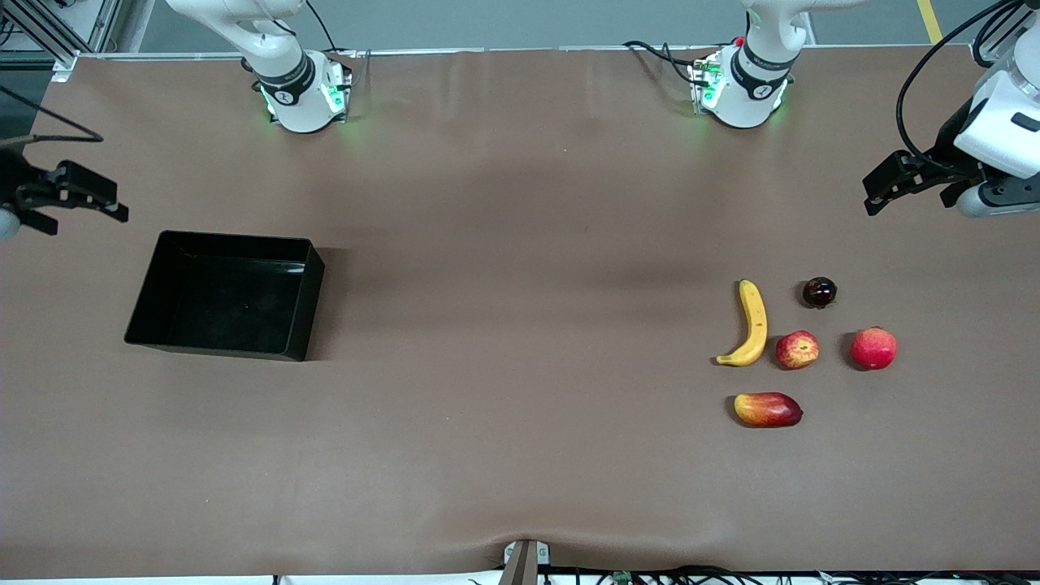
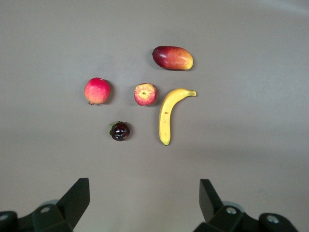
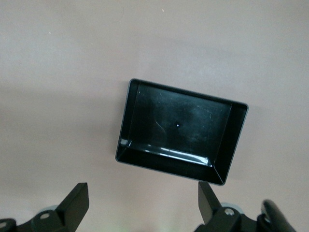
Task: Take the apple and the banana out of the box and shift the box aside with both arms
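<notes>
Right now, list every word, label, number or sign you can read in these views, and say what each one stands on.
No readable text in any view.
Banana, apple, mango, the pinkish-red fruit and the dark round fruit: no stickers or labels.
Black box: plain, no marking.
Arm bases: a small round emblem on the dark band of each, too small to read.

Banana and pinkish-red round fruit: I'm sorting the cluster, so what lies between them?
The apple lies between the banana and the pinkish-red round fruit, touching neither; front view shows it.
</notes>
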Motion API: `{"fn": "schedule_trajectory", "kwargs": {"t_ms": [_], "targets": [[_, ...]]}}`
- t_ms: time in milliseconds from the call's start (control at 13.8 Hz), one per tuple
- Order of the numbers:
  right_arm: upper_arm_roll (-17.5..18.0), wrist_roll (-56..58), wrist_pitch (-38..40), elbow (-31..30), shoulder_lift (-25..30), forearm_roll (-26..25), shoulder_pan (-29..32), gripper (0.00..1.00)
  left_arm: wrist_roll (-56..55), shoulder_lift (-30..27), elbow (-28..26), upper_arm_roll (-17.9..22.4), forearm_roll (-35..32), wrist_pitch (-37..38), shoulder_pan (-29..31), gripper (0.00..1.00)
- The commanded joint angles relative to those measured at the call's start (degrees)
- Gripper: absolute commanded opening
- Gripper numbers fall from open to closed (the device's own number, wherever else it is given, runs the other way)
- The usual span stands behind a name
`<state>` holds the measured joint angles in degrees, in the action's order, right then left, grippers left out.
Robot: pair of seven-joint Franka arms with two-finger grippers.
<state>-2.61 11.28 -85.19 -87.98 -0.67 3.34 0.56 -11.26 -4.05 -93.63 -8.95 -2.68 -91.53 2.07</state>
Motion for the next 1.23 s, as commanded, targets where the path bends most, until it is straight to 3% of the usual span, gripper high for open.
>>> {"fn": "schedule_trajectory", "kwargs": {"t_ms": [0, 435, 1159], "targets": [[-0.6, -1.3, -1.0, -4.9, 3.2, -1.1, 0.8, 1.0, -0.3, -1.4, -0.2, -0.6, 1.5, 2.0, 0.3, 1.0], [-0.2, -10.2, -0.8, -2.3, 2.3, -1.1, 1.0, 1.0, 0.6, -3.0, -0.5, -0.2, 3.2, 2.9, 0.6, 1.0], [-0.1, -9.7, -0.8, -1.1, 2.2, -4.2, 0.9, 1.0, 1.1, -2.6, 0.4, 0.1, 2.5, 3.8, 0.6, 1.0]]}}
